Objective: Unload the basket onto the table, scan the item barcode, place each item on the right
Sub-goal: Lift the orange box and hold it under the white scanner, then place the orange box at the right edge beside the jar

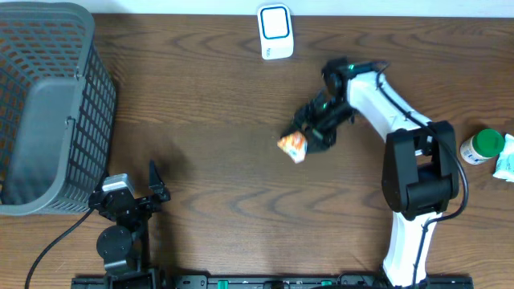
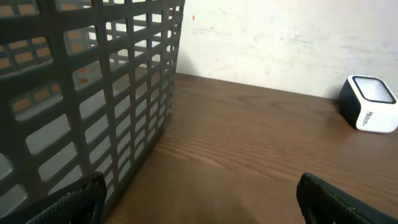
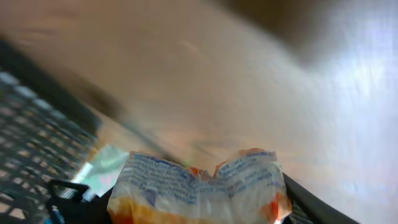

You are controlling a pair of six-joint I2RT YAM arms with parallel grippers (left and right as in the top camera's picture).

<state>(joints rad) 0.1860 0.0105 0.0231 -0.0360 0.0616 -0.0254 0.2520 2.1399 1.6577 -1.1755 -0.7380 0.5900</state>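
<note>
**Worktop inspection: packet in the right gripper, mid-worktop, short of the scanner**

Surface: the worktop (image 1: 225,96) is dark brown wood grain with a dull sheen. No spills or marks can be made out on it.

Near edge: both arm bases stand here. A black cable (image 1: 56,241) trails from the left base off the near-left corner. The left gripper (image 1: 158,183) sits just inside that edge, close to the basket's near wall. Its jaws are spread wide with nothing between them, and its wrist camera shows only bare wood between the fingers (image 2: 68,205).

Middle: the right arm (image 1: 377,96) reaches in from the near-right and bends back toward the centre. The right gripper (image 1: 309,132) is clamped on an orange-and-white packet (image 1: 294,145) with blue print. The packet is right of centre, between the near edge and the scanner and well apart from both. In the right wrist view the packet (image 3: 199,186) fills the lower frame and everything behind it is blurred. It is held clear of the wood.

Right edge: a white bottle with a green cap (image 1: 482,147) lies on its side. A white-and-teal pouch (image 1: 506,164) is just beside it, cut off by the frame.

Far-left corner: a grey plastic mesh basket (image 1: 100,88) stands upright.

Far edge, centre: a white barcode scanner (image 1: 275,32) with a blue-outlined face.

Room: an off-white, lightly scuffed wall (image 2: 280,37) rises behind the far edge.
</note>
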